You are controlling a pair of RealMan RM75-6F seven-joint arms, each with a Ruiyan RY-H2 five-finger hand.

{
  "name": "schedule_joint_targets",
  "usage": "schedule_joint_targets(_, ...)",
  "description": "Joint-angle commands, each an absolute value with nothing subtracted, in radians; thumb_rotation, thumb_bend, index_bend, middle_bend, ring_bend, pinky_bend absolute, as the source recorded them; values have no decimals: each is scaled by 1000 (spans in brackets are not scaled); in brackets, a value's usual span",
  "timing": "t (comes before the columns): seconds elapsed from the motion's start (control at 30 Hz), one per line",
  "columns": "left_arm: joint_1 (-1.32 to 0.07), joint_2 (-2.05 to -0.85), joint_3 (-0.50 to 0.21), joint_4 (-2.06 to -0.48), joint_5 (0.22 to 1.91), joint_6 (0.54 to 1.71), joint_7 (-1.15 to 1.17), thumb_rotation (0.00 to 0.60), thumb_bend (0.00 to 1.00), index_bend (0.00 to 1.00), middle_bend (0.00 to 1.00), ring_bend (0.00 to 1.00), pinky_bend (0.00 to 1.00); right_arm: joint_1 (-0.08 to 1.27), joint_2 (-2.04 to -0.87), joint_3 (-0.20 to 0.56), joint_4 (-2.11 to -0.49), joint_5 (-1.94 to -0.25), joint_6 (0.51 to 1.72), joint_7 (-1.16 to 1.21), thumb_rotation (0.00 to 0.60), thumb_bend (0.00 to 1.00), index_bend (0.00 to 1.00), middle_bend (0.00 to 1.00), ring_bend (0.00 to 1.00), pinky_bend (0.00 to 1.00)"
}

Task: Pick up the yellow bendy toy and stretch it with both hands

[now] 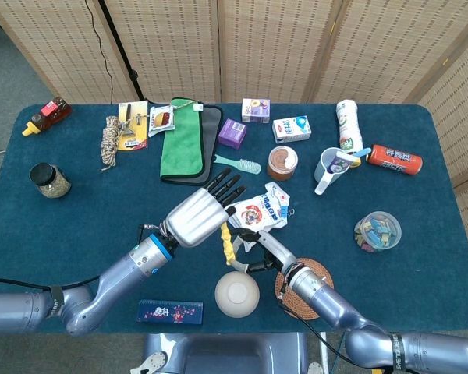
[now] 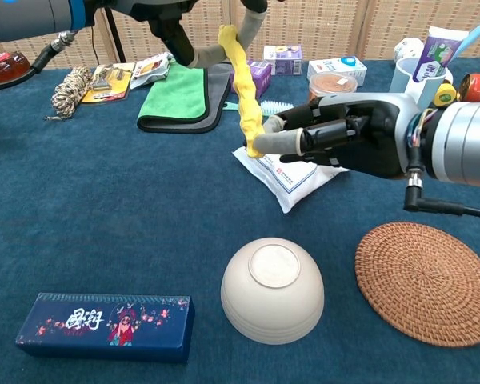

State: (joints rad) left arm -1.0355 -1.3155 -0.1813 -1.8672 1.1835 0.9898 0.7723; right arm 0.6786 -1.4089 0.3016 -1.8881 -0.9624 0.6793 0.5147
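- The pick-up is judged done: the yellow, knobbly, rope-like bendy toy (image 2: 246, 88) is seen lifted clear of the dark blue cloth-covered table (image 2: 104, 224), and it is held at both ends.
- On the left, the upper end of the toy is gripped by the silver left hand (image 1: 198, 216); in the chest view its fingers (image 2: 198, 56) are seen closed around the top of the toy, with the dark fingertips extended past it in the head view.
- The toy is shown hanging between the two hands as one bumpy strand, slanted a little, with slight waves along it; it is not seen drawn fully straight, so the stretch is judged begun at most, with most of the pull left to do.
- The toy is placed in the air above the white printed snack packet (image 2: 292, 172), and beyond the upturned cream bowl (image 2: 272, 290).
- On the right, the lower end is pinched by the grey-and-black right hand (image 2: 344, 134); its fingers (image 2: 278, 142) are seen clamped together on the tip of the toy.
- What remains is judged to be drawing the hands apart until the strand is lengthened.
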Motion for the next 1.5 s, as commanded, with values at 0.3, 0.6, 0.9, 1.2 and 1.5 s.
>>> schedule_joint_targets(0.3, -1041, -1329, -177, -1867, 1179, 996, 784, 600, 503, 736, 153, 23, 0, 682, -1416, 298, -1884, -942, 686, 501, 600, 430, 559, 208, 78, 0)
schedule_joint_targets(0.6, -1050, -1340, -177, -1862, 1172, 996, 796, 600, 503, 736, 152, 23, 0, 684, -1416, 296, -1884, -941, 688, 488, 600, 522, 598, 247, 154, 0)
schedule_joint_targets(0.9, -1057, -1350, -178, -1855, 1165, 999, 805, 600, 503, 736, 152, 22, 0, 692, -1415, 286, -1881, -929, 684, 465, 600, 594, 619, 314, 268, 0)
schedule_joint_targets(1.2, -1060, -1355, -179, -1855, 1162, 1006, 807, 600, 503, 736, 152, 23, 0, 703, -1409, 279, -1883, -914, 670, 446, 600, 617, 626, 353, 315, 0)
schedule_joint_targets(1.5, -1067, -1361, -180, -1850, 1157, 1006, 814, 600, 503, 737, 152, 25, 0, 703, -1395, 277, -1887, -918, 656, 445, 600, 662, 637, 363, 350, 0)
